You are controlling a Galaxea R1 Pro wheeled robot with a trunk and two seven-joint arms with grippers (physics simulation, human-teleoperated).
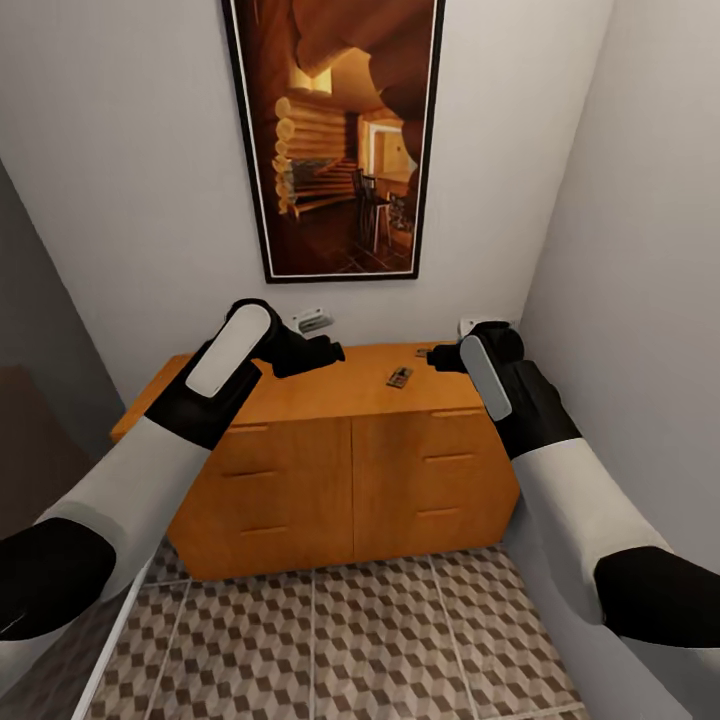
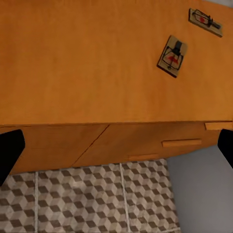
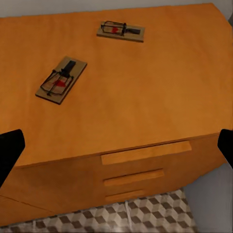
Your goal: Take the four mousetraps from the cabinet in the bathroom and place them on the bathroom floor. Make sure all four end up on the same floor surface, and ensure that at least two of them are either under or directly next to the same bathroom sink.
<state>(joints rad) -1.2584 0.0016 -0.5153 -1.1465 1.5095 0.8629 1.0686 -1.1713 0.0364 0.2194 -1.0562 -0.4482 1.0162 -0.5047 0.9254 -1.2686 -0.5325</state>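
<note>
Two mousetraps lie on the orange-brown cabinet's flat top (image 1: pixel 330 390). One mousetrap (image 1: pixel 400 377) sits right of centre, also seen as the nearer mousetrap (image 3: pixel 61 79) (image 2: pixel 172 56). The second mousetrap (image 3: pixel 121 31) (image 2: pixel 206 22) lies farther back, close to the wall. My left gripper (image 1: pixel 325 352) (image 2: pixel 116 153) hovers open above the top's middle, left of the traps. My right gripper (image 1: pixel 438 358) (image 3: pixel 116 153) hovers open over the top's right part, just above the traps. Nothing is between either pair of fingers. The cube-patterned floor (image 1: pixel 340 640) lies in front of the cabinet.
The cabinet front (image 1: pixel 340 490) has drawers with bar handles. A framed picture (image 1: pixel 335 140) hangs on the back wall above it. A grey wall (image 1: pixel 640 300) stands close on the right, and another dark surface (image 1: pixel 40 380) on the left. Two small pale parts of my wrists show against the back wall.
</note>
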